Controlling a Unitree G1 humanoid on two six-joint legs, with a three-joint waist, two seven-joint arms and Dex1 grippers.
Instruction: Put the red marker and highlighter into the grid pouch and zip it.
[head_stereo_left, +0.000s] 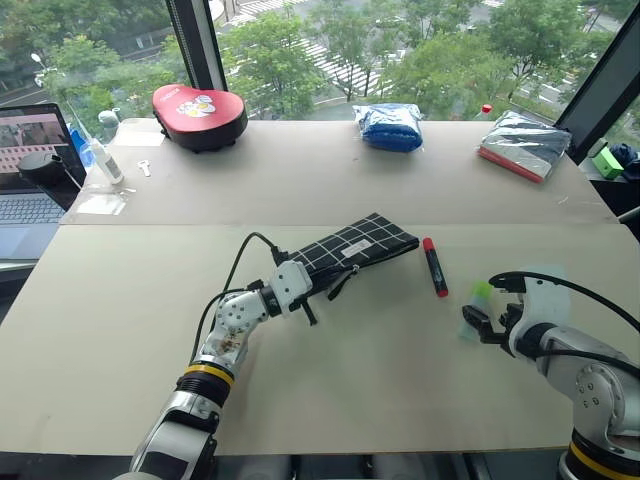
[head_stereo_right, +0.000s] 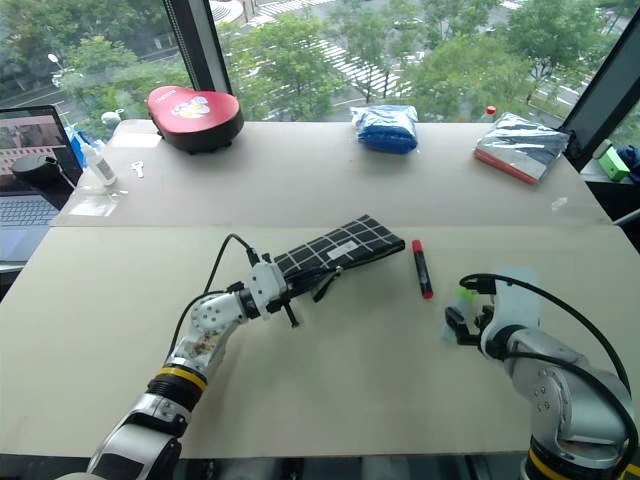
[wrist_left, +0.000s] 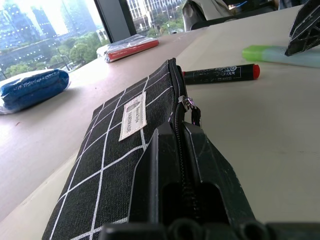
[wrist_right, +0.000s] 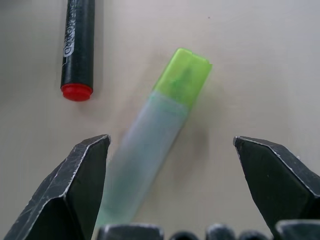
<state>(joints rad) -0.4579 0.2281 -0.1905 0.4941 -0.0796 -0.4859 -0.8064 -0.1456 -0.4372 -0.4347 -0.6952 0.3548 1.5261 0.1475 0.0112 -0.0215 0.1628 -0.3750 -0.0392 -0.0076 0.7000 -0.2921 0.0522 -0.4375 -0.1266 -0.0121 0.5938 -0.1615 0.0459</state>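
marker: white print along the black barrel, ending in "MARKER"; the rest unreadable
pouch label: print too small to read

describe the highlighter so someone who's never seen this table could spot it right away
On the near half of the pale table, look to the robot's right, just in front of the open right end effector. The highlighter lies flat there between its fingers, untouched. It is short and stubby, with a pale translucent body and bright green cap, unlike the slim black red marker beside it.
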